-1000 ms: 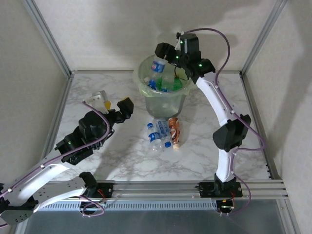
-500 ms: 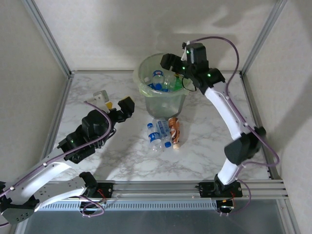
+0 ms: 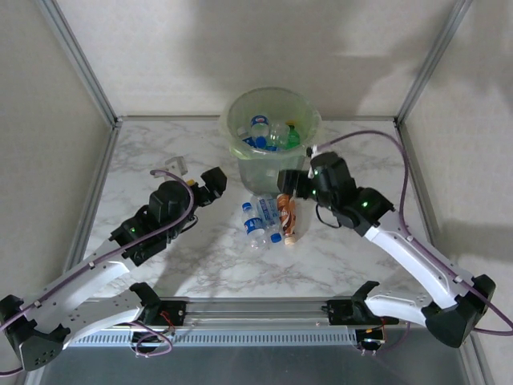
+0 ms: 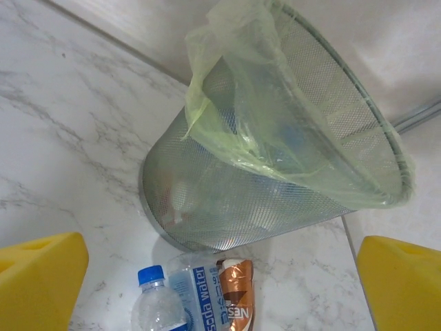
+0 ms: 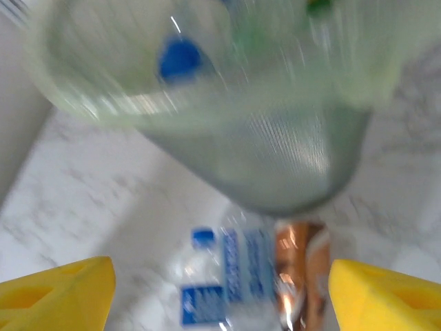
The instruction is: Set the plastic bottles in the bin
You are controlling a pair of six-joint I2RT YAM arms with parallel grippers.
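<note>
Right gripper (image 3: 288,186) hangs well above the table just in front of the bin (image 3: 264,170), jaws apart and nothing between them, right over the copper-labelled bottle (image 3: 286,215). Beside that one, the clear blue-labelled bottles (image 3: 258,220) lie on the marble table (image 3: 353,160). Left gripper (image 3: 212,183) is wide open and empty, off to the bin's left. Several bottles (image 3: 260,128) already lie inside the green-lined bin.
</note>
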